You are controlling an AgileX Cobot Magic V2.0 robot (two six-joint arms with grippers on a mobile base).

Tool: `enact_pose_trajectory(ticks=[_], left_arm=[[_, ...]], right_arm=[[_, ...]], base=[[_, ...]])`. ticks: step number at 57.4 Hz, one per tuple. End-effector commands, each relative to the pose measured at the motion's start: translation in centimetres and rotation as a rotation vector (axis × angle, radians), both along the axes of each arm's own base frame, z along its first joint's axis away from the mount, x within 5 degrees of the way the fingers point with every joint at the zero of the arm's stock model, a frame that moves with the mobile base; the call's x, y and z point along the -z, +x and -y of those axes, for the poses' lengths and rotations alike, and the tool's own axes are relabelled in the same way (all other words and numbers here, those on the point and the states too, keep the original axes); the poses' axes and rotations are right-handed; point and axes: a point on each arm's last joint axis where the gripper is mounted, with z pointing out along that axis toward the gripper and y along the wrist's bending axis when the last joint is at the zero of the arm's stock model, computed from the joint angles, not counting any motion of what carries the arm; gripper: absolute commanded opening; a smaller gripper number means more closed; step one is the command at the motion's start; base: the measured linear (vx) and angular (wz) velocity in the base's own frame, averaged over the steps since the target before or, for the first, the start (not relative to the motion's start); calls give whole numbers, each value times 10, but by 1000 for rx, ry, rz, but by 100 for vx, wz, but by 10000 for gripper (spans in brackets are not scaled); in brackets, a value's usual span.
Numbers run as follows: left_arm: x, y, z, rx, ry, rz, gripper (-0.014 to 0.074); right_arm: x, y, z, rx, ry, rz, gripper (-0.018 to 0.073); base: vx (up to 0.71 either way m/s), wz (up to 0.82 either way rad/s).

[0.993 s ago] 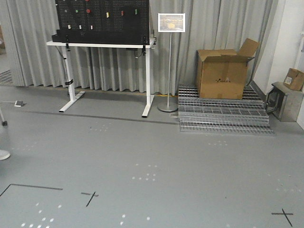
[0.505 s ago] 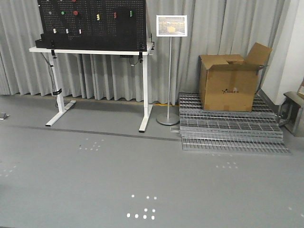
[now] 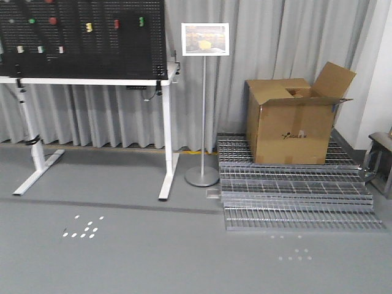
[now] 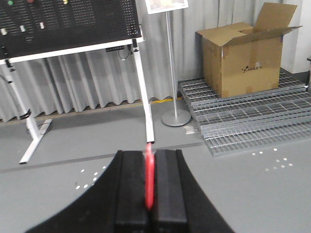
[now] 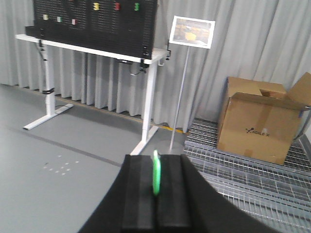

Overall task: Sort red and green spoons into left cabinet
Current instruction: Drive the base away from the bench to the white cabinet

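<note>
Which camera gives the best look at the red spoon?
The left wrist view: the slim red plastic spoon sits edge-on, clamped in the left end effector. The front view shows none of it; the right wrist view shows only the bright green plastic spoon in the right end effector.

The slim red plastic spoon (image 4: 149, 184) and slim green plastic spoon (image 5: 156, 179) look smooth and glossy; the brown cardboard box (image 3: 293, 122) is matt.

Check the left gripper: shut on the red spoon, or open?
Shut on it. In the left wrist view the left gripper's two black pads press against both sides of the red spoon, no gap visible.
</note>
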Motion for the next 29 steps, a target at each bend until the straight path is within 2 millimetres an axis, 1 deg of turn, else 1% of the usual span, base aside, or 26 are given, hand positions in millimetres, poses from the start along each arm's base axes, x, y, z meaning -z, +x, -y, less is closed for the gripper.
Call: enact_pose_trajectory(ticks=[1,14,29], left_arm=[[-16,0,-1,-17,-18,98,-1],[-16,0,-1,-17,-18,98,-1],[-16,0,-1,-17,-18,99,-1]], right_arm=[[-12,0,3,33,18,50,-4],[-12,0,3,33,18,50,-4],[-12,0,3,33,18,50,-4]], base=[[71,-22],[69,-27],[64,-42]])
